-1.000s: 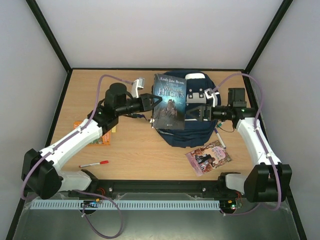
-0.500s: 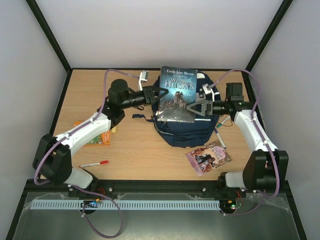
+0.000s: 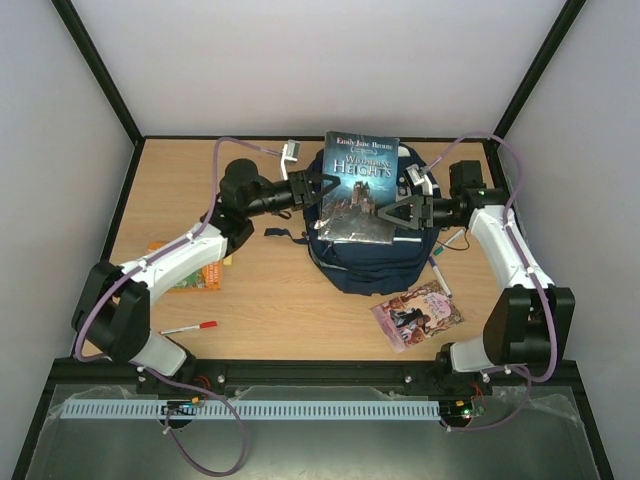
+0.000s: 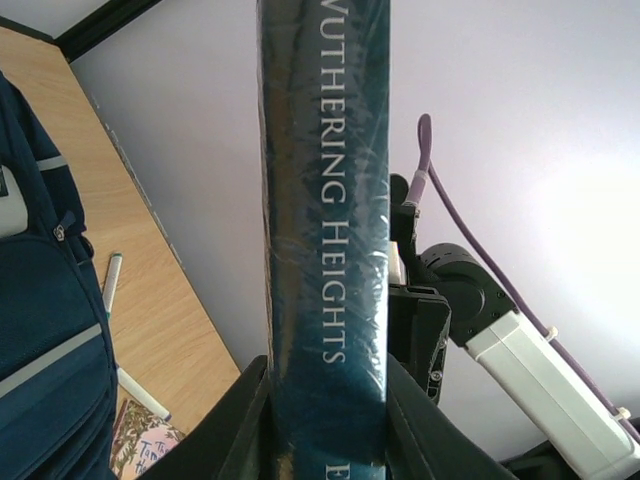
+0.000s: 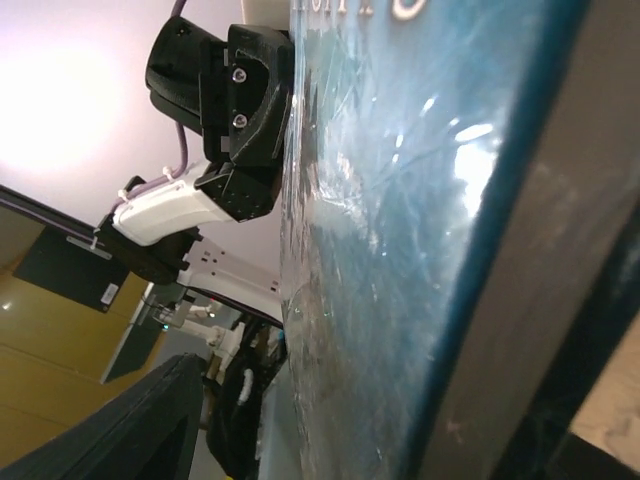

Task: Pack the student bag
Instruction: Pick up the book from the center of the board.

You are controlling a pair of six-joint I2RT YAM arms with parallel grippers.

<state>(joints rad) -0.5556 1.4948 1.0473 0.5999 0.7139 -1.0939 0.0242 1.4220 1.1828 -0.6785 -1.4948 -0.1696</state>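
Observation:
The student bag (image 3: 368, 262), navy with white stripes, lies at the back middle of the table; its side also shows in the left wrist view (image 4: 40, 330). Over it hangs a dark blue book, "Wuthering Heights" (image 3: 358, 188), cover tilted up. My left gripper (image 3: 322, 187) is shut on the book's spine (image 4: 325, 200), one finger on each cover (image 4: 325, 420). My right gripper (image 3: 392, 213) straddles the book's lower right corner. In the right wrist view the cover (image 5: 400, 250) stands between the jaws (image 5: 380, 400), with a gap to the near finger (image 5: 150, 420).
A pink-covered book (image 3: 417, 314) lies front right of the bag, with a white marker (image 3: 438, 275) beside it. An orange book (image 3: 190, 275) lies under the left arm and a red pen (image 3: 188, 327) near the front left. Black frame rails edge the table.
The left arm has carried the book a little back and to the right over the bag, its cover tipping up. The right jaws have narrowed around the book's edge.

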